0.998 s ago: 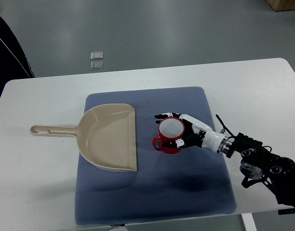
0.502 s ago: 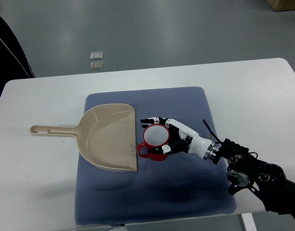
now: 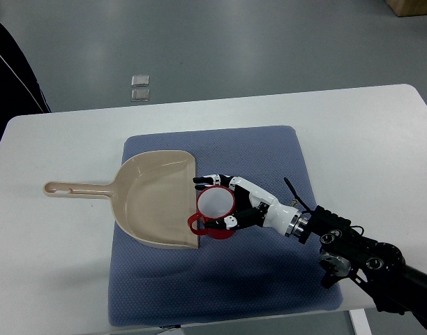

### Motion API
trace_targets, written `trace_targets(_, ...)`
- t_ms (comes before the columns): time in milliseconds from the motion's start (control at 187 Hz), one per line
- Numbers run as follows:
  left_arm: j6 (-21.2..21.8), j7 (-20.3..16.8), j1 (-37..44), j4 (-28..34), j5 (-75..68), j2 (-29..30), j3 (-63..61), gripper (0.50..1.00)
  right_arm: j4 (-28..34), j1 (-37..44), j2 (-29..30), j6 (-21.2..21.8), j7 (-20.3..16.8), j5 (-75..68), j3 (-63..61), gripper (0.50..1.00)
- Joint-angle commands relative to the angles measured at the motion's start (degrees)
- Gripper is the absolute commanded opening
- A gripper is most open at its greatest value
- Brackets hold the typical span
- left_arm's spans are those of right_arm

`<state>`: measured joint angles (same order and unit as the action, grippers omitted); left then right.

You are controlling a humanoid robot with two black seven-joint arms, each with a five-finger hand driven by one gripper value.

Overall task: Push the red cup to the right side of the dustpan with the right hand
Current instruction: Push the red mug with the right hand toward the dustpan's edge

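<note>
Red cup [image 3: 215,209] stands upright on the blue mat [image 3: 269,146], mouth up and white inside, pressed against the open right edge of the beige dustpan [image 3: 154,202]. Its handle sticks out toward the lower left and appears to overlap the dustpan's lip, so the cup's upright axis runs roughly toward the camera while the handle points at the dustpan rather than away from it.

Around the cup, the right robot hand [image 3: 234,202] cups its right side: one set of fingers [image 3: 208,180] reaches over the far rim and others curl under the near side, partly closed about the cup and touching it, more a cradling push than a firm clamp.

By my judgement the push is at or very near its end, since the cup already sits at the dustpan's right side. What the next move calls for is a stop to the leftward shove before the cup rides onto the pan, then a clean opening of the fingers and a retreat to the right without dragging or tipping the cup.

Everything rests on the white surface [image 3: 53,146]. No left arm shows.
</note>
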<state>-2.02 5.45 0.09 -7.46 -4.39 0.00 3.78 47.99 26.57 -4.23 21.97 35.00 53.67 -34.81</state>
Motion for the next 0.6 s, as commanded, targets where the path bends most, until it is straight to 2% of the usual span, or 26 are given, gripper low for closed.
trace_targets(0,0.0,0.0,0.0,0.1,0.0,0.0,0.0,1.000,0.4,0.0,0.0,0.0,0.0,0.0,0.0,0.932)
trace_targets(592,0.0,0.0,0.0,0.0,0.0,0.0,0.0,1.000,4.0,1.1,-3.1,2.2,0.0,-0.1,-0.8,0.932)
